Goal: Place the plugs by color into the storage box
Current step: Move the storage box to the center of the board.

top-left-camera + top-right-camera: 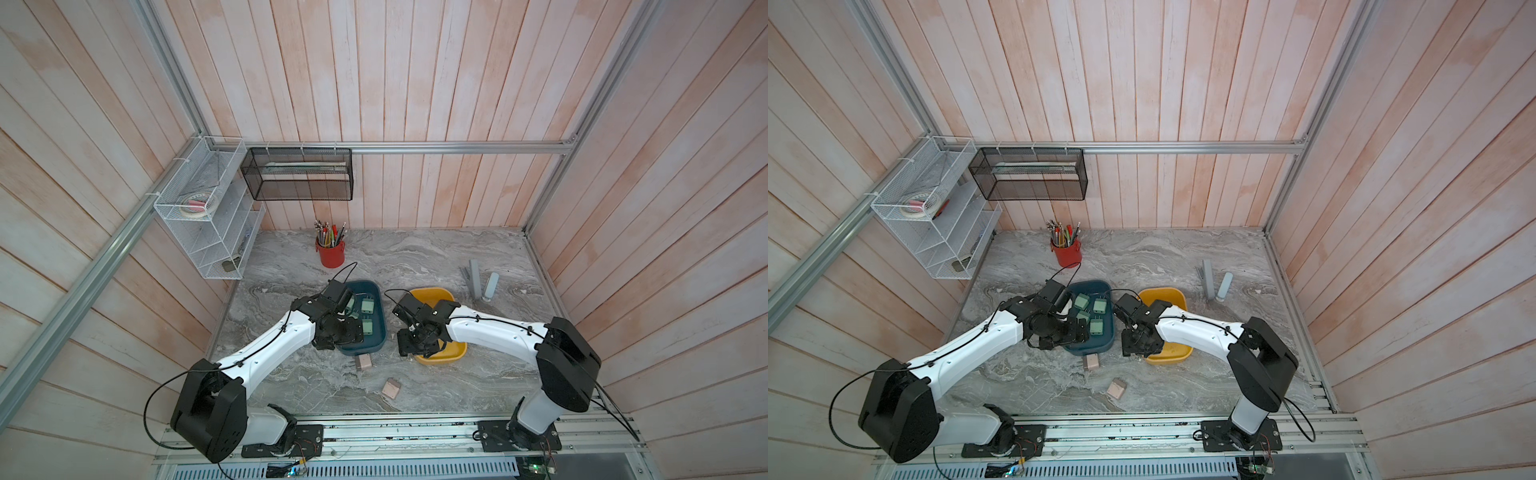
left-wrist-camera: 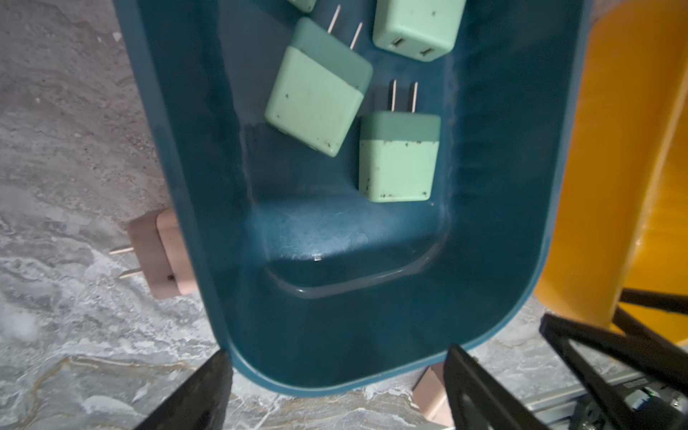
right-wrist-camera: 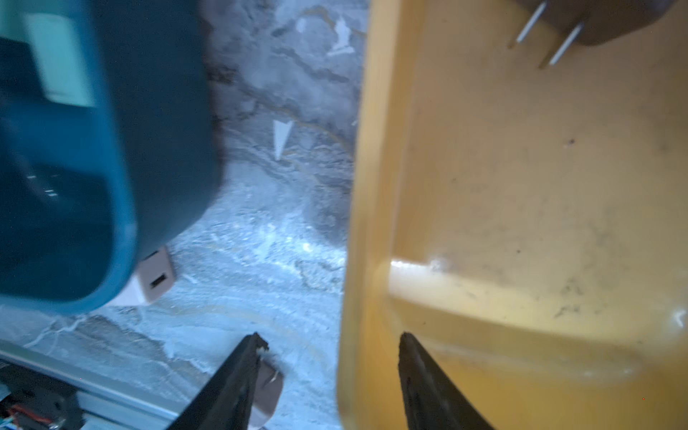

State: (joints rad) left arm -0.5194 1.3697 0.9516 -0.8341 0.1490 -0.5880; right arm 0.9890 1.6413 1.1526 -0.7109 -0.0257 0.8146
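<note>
Left pincer (image 2: 337, 352) is gaping empty above green plugs (image 2: 398, 160) in the blue tray (image 2: 502, 260). Right pincer (image 3: 330, 337), unclenched, is straddling the yellow tray (image 3: 372, 186) rim, one plug (image 3: 614, 22) inside cut off. Three pink plugs (image 1: 364, 361) are lying on the bench (image 1: 415, 257).

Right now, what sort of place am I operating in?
Probably a mock desk set up inside a robot test cell: plank walls on an aluminium frame, a marble-look tabletop, a red pen cup and a white wire rack on the wall.
</note>
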